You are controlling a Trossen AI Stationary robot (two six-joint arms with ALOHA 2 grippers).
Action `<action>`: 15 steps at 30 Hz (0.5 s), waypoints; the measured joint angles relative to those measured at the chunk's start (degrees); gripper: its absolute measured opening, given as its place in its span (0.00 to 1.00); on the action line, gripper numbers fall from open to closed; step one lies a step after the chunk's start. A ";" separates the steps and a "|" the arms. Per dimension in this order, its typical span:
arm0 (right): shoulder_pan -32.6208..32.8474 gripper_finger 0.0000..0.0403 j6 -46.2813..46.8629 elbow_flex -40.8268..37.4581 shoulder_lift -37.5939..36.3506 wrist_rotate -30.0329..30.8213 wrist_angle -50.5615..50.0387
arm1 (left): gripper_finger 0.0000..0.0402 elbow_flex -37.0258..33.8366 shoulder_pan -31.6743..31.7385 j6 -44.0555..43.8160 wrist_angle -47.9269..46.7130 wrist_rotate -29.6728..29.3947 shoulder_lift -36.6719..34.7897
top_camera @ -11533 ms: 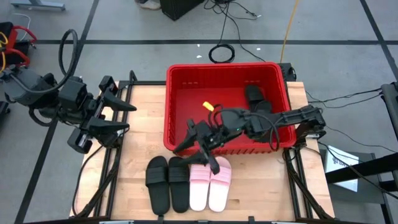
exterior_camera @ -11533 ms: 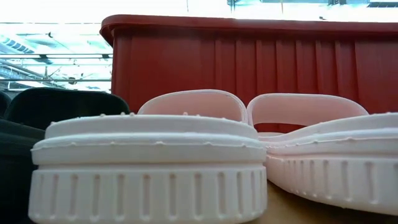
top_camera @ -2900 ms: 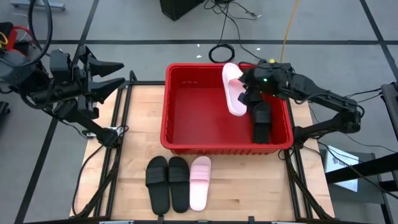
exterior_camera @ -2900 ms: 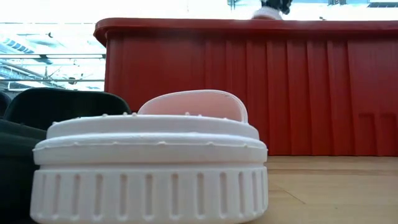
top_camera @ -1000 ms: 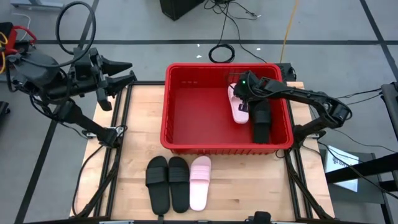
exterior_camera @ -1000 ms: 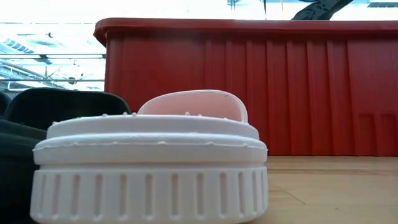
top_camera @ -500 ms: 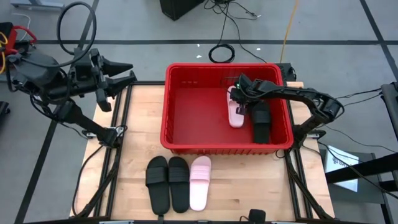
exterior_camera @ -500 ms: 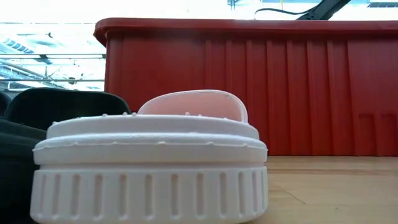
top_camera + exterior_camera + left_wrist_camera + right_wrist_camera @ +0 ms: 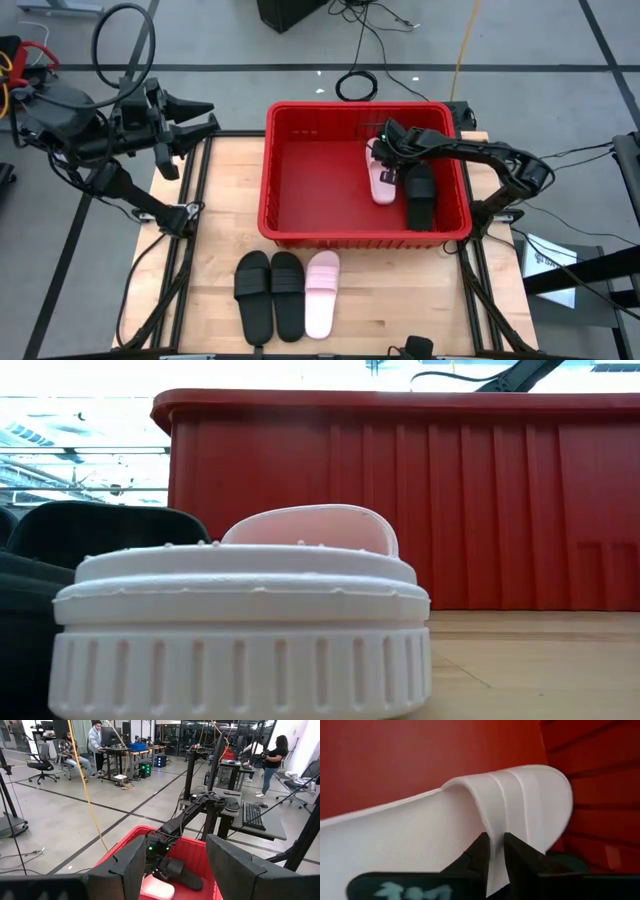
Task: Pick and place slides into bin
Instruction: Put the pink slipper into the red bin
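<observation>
The red bin [image 9: 300, 190] stands on the far half of the table. Inside it, on the right, a pink slide [image 9: 380, 175] lies beside a black slide [image 9: 421, 196]. My right gripper [image 9: 386, 150] reaches into the bin and is shut on the pink slide's strap. On the table in front of the bin, two black slides [image 9: 270, 294] and one pink slide [image 9: 322, 292] lie side by side on their soles. My left gripper [image 9: 205, 115] hangs open and holds nothing, off the table's far left corner. My right gripper pinches the edge of the pink slide's wide strap [image 9: 496, 845] between its two fingers [image 9: 481, 854]. The fingers come slanting down from the table's right. The slide lies lengthwise low in the bin; whether its sole is on the floor, I cannot tell.
The bin's left half [image 9: 310, 180] shows bare red floor. The low view is filled by the pink slide [image 9: 240, 630] on the table, a black slide [image 9: 60, 560] and the bin's ribbed wall [image 9: 450, 510]. People and desks show in the room behind.
My right gripper has gone well down and toward the table's right and far side, into the bin, carrying the pink slide, which has settled beside the black slide.
</observation>
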 joint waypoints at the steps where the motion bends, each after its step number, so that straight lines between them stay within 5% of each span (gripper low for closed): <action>1: 0.02 0.13 0.24 0.00 -0.46 0.80 -0.36 | 0.51 0.00 0.00 0.07 -0.04 0.00 -0.01; 15: 0.57 0.31 5.53 0.00 -8.44 1.10 -0.56 | 0.51 0.00 0.00 0.99 -2.53 0.00 0.09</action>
